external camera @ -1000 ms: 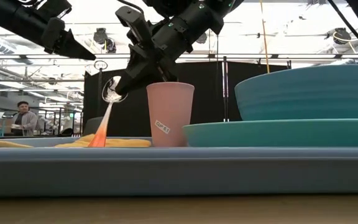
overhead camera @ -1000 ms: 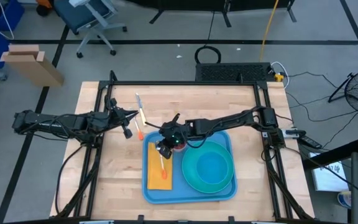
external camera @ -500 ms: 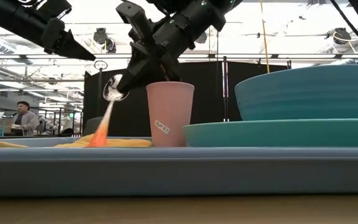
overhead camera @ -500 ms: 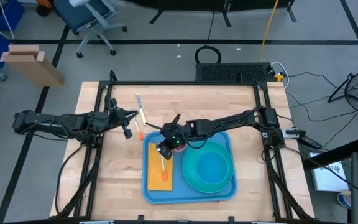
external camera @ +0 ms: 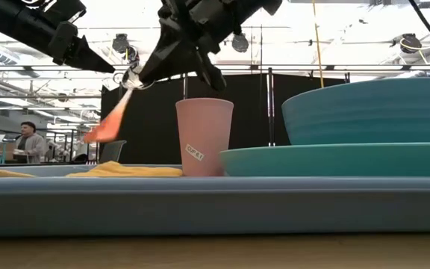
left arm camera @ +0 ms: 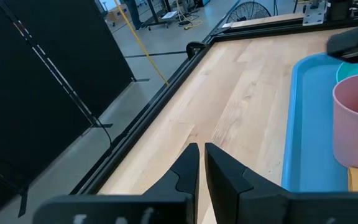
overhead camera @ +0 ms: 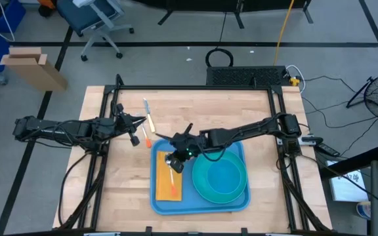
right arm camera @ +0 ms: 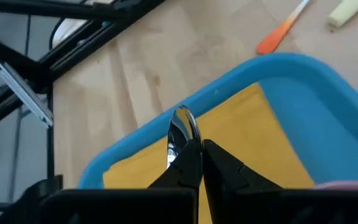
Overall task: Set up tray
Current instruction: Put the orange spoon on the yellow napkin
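Two arms are over the table. On it lies the blue tray (overhead camera: pixel 231 202), which carries a yellow napkin (overhead camera: pixel 167 185), a pink cup (external camera: pixel 204 137) and a teal plate (overhead camera: pixel 220 178) with a bowl (external camera: pixel 372 112). Above the napkin, the right gripper (overhead camera: pixel 174 161) is clamped on a spoon (external camera: pixel 112 119) — orange handle hanging free. Beside the tray's far-left corner, the left gripper (overhead camera: pixel 140 120) hovers with its fingers together, empty.

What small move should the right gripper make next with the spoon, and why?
Probably lower it. The right gripper is shut on the spoon, which hangs in the air above the yellow napkin in the tray, its orange handle touching nothing.
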Motion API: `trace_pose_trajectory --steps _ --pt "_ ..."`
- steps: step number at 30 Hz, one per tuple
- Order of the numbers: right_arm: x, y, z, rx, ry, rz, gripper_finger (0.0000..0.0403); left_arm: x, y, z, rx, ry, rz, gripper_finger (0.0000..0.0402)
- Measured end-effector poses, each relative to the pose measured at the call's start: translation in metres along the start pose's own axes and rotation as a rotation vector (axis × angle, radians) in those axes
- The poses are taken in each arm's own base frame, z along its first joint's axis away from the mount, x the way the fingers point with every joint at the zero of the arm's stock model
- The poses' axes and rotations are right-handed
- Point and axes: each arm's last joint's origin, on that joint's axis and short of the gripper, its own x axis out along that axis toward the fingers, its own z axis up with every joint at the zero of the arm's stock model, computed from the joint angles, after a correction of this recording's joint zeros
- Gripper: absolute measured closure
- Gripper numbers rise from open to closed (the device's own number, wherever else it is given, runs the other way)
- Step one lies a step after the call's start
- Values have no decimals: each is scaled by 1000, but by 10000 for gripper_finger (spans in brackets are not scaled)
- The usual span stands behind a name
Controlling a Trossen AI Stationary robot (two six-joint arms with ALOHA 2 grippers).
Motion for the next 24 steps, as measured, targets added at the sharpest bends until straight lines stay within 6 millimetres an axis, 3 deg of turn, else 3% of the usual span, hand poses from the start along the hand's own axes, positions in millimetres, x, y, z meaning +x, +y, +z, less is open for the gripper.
trace_pose_trajectory --steps 12,24 --pt "12 -15 -20 -14 -21 -80 403 0 0 0 -2 0 -1 371" --pt "13 -27 -20 -58 -14 -102 403 0 0 0 -1 0 0 371"
